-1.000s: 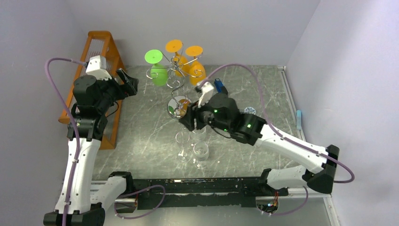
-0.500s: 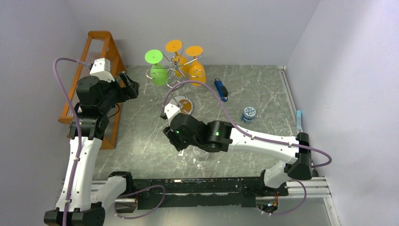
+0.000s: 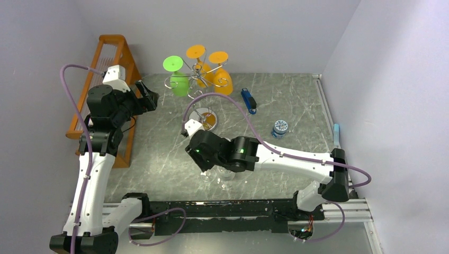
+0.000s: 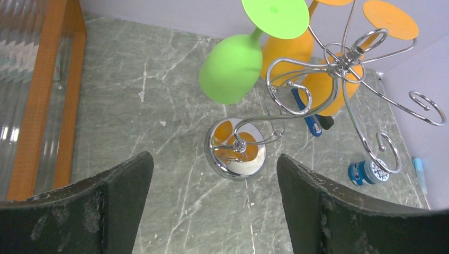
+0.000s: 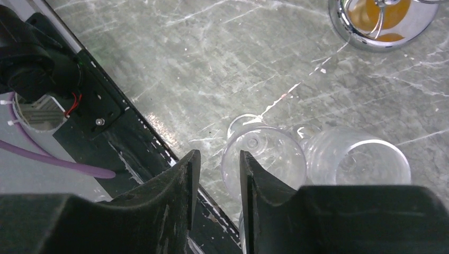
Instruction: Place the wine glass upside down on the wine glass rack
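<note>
Near edge, middle: three clear glasses stand rim-up, side by side. The left one is taken as the wine glass (image 5: 263,156); the second glass (image 5: 360,161) is just right of it.

Right gripper (image 5: 219,159) hovers above them, fingers a narrow slot apart, holding nothing. The wine glass lies below and just right of the fingers, not between them. Its long axis is vertical and the bowl hides the stem.

Judgement: the right arm is far nearer. It must shift right and drop to grip.

Farther back: the rack (image 3: 204,117), base just beyond that arm. A green glass (image 4: 231,74) and orange glasses (image 4: 288,50) hang from it bowl-down. An empty hook (image 4: 423,100) shows on its right side.

Far left: left gripper (image 4: 212,157), spread wide, empty, facing the rack.
</note>
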{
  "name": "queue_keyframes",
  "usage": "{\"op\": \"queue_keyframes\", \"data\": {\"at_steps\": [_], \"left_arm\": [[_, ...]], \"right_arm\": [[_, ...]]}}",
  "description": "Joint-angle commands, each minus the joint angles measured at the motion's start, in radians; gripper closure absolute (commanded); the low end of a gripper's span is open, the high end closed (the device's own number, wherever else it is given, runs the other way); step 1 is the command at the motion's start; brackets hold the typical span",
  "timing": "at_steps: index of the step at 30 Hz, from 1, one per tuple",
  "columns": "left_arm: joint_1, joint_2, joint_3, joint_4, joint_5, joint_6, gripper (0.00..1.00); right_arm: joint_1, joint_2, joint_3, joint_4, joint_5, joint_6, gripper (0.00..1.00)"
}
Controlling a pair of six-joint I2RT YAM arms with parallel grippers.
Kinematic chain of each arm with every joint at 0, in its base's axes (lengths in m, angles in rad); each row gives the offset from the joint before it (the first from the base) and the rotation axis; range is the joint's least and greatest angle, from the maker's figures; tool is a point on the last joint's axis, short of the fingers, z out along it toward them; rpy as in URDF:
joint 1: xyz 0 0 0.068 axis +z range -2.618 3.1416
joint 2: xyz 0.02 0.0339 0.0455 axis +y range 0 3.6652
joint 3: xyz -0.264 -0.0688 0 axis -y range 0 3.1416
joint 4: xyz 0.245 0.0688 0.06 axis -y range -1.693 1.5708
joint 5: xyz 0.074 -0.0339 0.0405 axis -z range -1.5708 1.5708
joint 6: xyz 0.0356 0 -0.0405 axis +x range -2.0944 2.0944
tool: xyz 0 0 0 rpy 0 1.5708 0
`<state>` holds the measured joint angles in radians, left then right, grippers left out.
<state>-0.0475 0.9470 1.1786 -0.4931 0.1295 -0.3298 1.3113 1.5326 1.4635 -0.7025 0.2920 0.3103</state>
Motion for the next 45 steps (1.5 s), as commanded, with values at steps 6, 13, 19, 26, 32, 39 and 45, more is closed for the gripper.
{"op": "queue_keyframes", "data": {"at_steps": [6, 13, 19, 26, 32, 39, 45], "left_arm": [[0.001, -0.015, -0.011, -0.010, 0.040, -0.031, 0.09], [0.001, -0.079, -0.083, -0.028, 0.079, -0.261, 0.10], [0.001, -0.154, -0.136, -0.098, 0.096, -0.438, 0.10], [0.001, -0.258, -0.241, -0.061, 0.132, -0.593, 0.08], [0.001, -0.265, -0.352, 0.030, 0.242, -0.722, 0.07], [0.001, -0.285, -0.491, 0.158, 0.267, -0.805, 0.13], [0.001, -0.314, -0.552, 0.228, 0.289, -0.947, 0.09]], "right_arm": [[0.009, 0.051, 0.013, 0.043, -0.024, -0.050, 0.91], [0.032, 0.021, 0.028, 0.156, 0.014, -0.129, 1.00], [0.036, -0.101, -0.129, 0.503, 0.090, -0.199, 1.00], [0.037, -0.249, -0.413, 1.060, 0.130, -0.303, 1.00], [0.038, -0.269, -0.504, 1.292, 0.153, -0.352, 1.00], [0.040, -0.256, -0.597, 1.518, 0.213, -0.365, 1.00], [0.040, -0.233, -0.623, 1.602, 0.203, -0.366, 1.00]]}}
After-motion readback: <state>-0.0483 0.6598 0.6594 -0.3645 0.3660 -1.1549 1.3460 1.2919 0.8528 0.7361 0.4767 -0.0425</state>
